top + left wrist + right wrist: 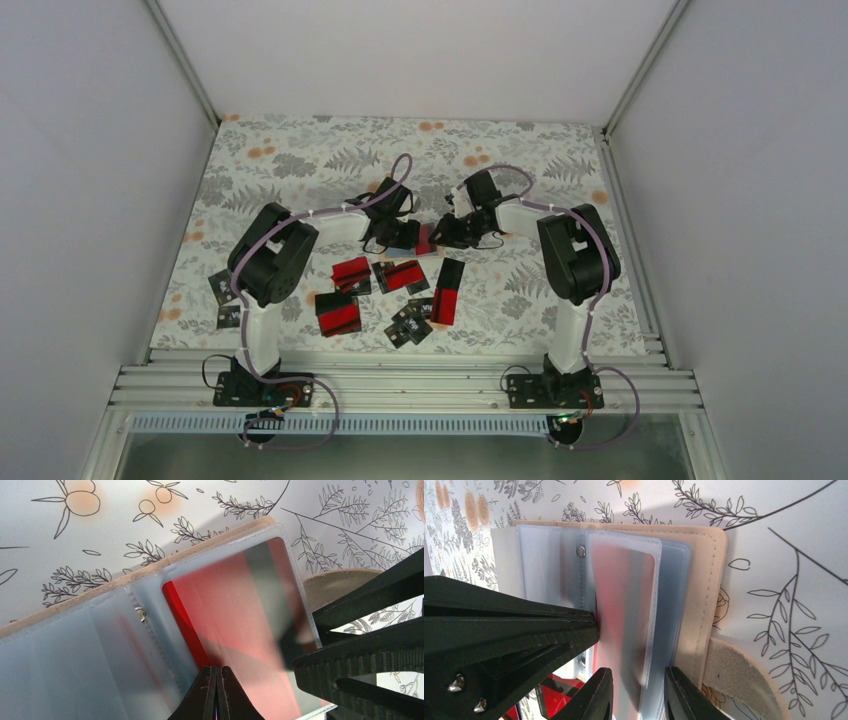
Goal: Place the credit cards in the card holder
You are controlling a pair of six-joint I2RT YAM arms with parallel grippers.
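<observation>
**Mia:** Where is the card holder?

**Tom:** The card holder (706, 580) lies open on the tabletop (300, 160), in the middle, between the two arms. You can see its tan cover and the pale clear pockets inside.

**Mia:** What step is this?

**Tom:** I think one card is going in. A red card (181, 611) is partly inside a clear pocket (240, 595). One strip of it shows bright red, outside the pocket.

**Mia:** Who has the card?

**Tom:** The left fingers (204, 695) are pressed tight together at its near edge. They seem to pinch the card, but it is so thin that I am not sure.

**Mia:** And the other side?

**Tom:** The right fingers (600, 695) stand a little way apart, with the edge of the pocket between them. I cannot tell if they squeeze it or only stand around it.

**Mia:** What comes next?

**Tom:** My guess is that the left arm must push the card deeper, until no bright red shows. The holder must not slide while it does that. Then the fingers must let go.

**Mia:** Is the job nearly done?

**Tom:** No. Many credit cards (351, 272) lie loose on the tabletop, nearer the arm bases.
</observation>
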